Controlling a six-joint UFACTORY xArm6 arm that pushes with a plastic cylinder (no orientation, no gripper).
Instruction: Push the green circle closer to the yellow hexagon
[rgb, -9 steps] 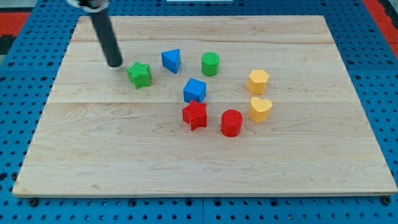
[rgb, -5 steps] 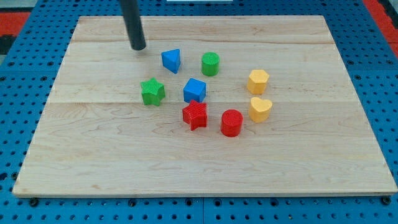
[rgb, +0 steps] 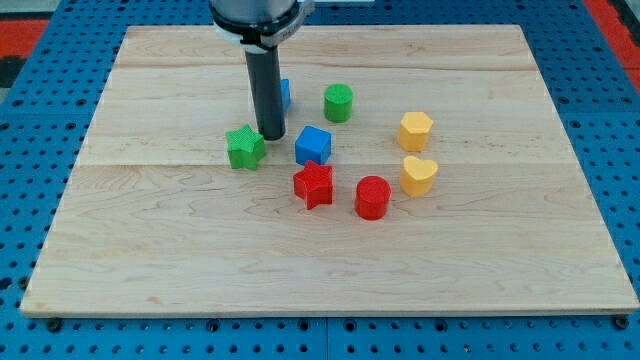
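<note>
The green circle (rgb: 338, 102) is a short green cylinder above the view's middle. The yellow hexagon (rgb: 415, 130) lies to its right and a little lower, with a clear gap between them. My tip (rgb: 271, 135) rests on the board between the green star (rgb: 245, 148) and the blue cube (rgb: 313, 145), left of and below the green circle. The rod hides most of the blue triangular block (rgb: 285, 94) behind it.
A red star (rgb: 313, 185), a red cylinder (rgb: 372, 197) and a yellow heart (rgb: 419, 174) lie below the middle. The wooden board (rgb: 150, 250) sits on a blue pegboard.
The green star was pushed right and down in the first interval. My tip then went up to the left of the blue triangular block, and now stands lower right, between the green star and blue cube.
</note>
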